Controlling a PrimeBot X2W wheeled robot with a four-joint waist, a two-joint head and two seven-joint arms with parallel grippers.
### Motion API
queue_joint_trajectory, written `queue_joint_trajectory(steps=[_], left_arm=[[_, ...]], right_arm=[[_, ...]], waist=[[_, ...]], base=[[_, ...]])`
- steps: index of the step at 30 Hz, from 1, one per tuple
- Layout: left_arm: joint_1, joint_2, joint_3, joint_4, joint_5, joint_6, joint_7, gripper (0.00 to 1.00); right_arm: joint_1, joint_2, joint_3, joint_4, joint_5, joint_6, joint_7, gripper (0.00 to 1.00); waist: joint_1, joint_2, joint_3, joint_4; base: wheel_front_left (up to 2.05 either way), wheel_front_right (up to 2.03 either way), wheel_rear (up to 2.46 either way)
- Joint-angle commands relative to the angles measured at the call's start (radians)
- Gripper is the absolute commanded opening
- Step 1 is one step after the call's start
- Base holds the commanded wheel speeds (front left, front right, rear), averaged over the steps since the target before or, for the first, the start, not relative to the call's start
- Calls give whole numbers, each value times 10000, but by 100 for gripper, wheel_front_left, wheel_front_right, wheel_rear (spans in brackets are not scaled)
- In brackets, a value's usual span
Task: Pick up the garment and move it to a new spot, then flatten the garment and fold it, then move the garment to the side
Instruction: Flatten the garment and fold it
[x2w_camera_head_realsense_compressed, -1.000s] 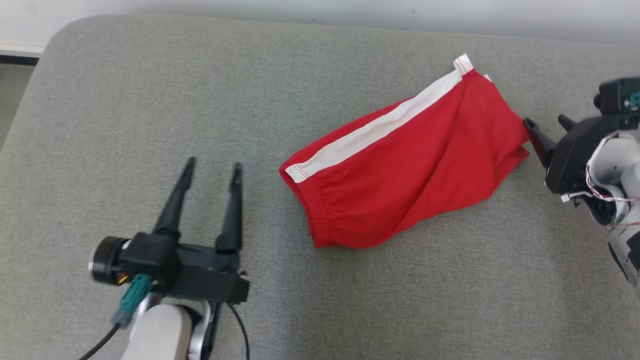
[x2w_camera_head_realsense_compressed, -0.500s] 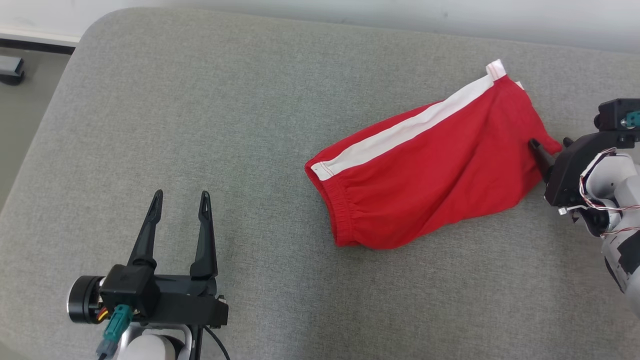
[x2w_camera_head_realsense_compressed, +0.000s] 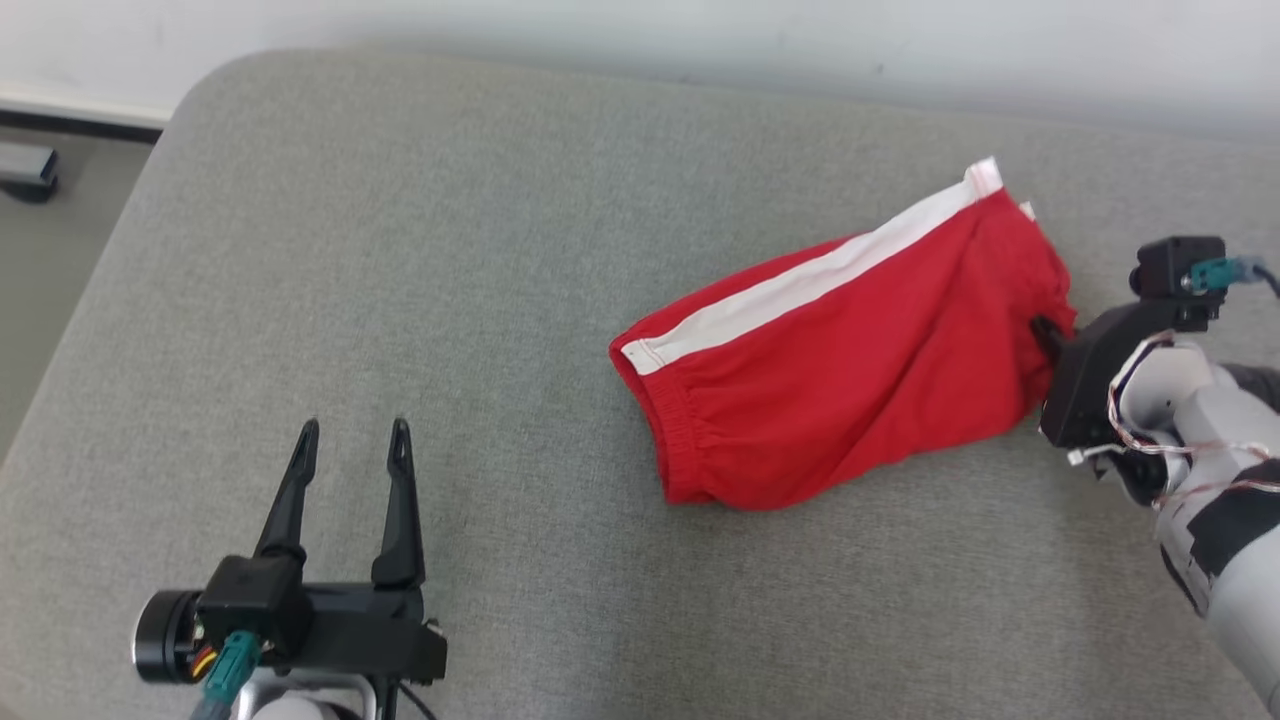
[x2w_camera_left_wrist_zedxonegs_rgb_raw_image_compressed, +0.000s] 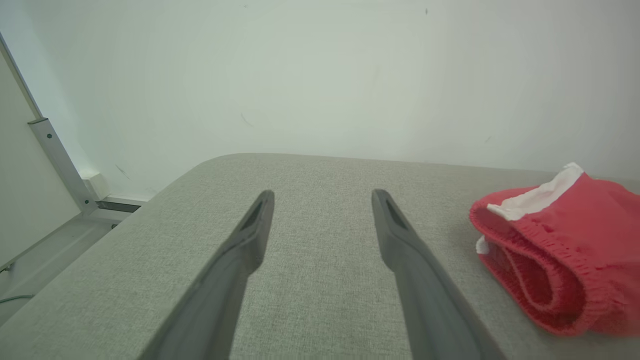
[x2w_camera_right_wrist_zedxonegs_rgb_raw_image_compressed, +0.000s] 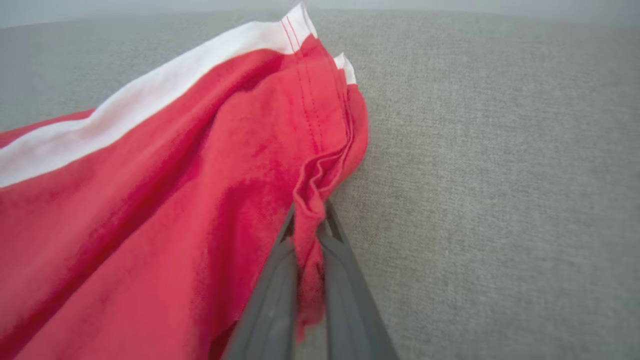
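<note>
Two grippers are seen in the head view over a broad grey woven cushion with rounded corners (x2w_camera_head_realsense_compressed: 480, 260). A pair of red fabric shorts (x2w_camera_head_realsense_compressed: 850, 370), with a white side stripe and a gathered elastic waistband, is laid slantwise in the right half of the frame, waistband toward the lower centre and leg hem toward the upper right. The left gripper (x2w_camera_head_realsense_compressed: 354, 428) is placed at the lower left, its fingers spread with nothing between them, well apart from the shorts. The right gripper (x2w_camera_head_realsense_compressed: 1045, 330) is set against the hem at the right edge; its fingers are mostly hidden by red cloth and by its own dark housing. A plain white wall (x2w_camera_head_realsense_compressed: 700, 30) is cut off along the top, and a dark object (x2w_camera_head_realsense_compressed: 25, 170) at the upper left is cropped by the edge and cannot be made out.

In the left wrist view, the parted fingers are shown above bare cushion. The waistband end of the shorts is seen at the right, cut off by the frame edge. A grey metal rail (x2w_camera_left_wrist_zedxonegs_rgb_raw_image_compressed: 57, 160) is seen at the far left.

In the right wrist view, the two fingers are pressed together on a bunched fold of the red hem, which is pinched between them. The cloth nearest the lens is blurred, and the fingertips are partly covered by the fold.
</note>
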Motion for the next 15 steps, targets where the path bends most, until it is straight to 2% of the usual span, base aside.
queue_joint_trajectory(steps=[1,8,15], left_arm=[[200,-19,83,32,106,-10,-26,100],[742,74,392,112,243,-187,-26,100],[1099,125,573,44,296,-253,-26,100]], right_arm=[[268,-39,75,-184,121,-29,-130,0],[1775,-735,322,-1733,1122,-29,-654,0],[4136,-1307,51,-3249,2245,-29,-895,0]], waist=[[0,0,-447,-323],[0,0,-1197,-939],[0,0,-1497,-1390]], base=[[0,0,0],[0,0,0],[0,0,0]])
